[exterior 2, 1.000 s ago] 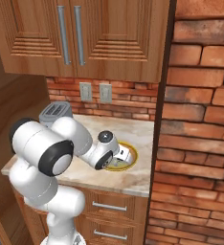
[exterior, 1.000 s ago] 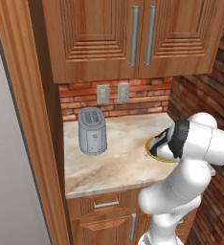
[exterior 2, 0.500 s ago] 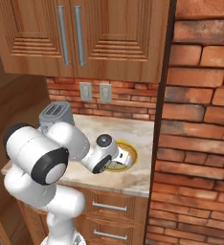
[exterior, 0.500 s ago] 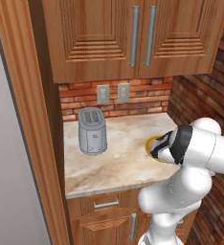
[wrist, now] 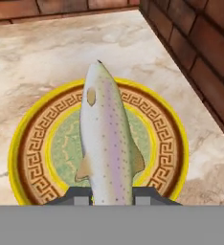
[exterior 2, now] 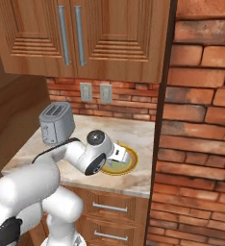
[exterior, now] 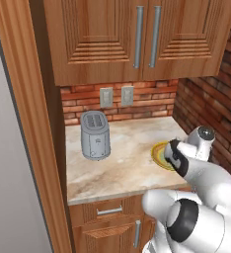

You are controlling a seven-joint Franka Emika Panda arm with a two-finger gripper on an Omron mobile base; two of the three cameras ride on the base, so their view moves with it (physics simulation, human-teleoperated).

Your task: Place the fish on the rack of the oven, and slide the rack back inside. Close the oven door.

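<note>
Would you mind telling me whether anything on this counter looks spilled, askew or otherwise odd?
Nothing stands out. The toaster stands upright on the marble counter, with no spills showing. The fish sits between the fingertips of the gripper, over the yellow-green plate, as a pick-up would look.

On my hand view, the fish [wrist: 107,139] shows pale grey-white with fine dark speckles and a faint pink-lilac stripe along its body, its fins tan. Under it I see a plate [wrist: 32,158] with a yellow rim, a brown Greek-key band and a mottled green centre. Beige-veined marble counter [exterior: 127,163], grey toaster [exterior: 95,135], red-brown brick wall [exterior 2: 201,120].
</note>
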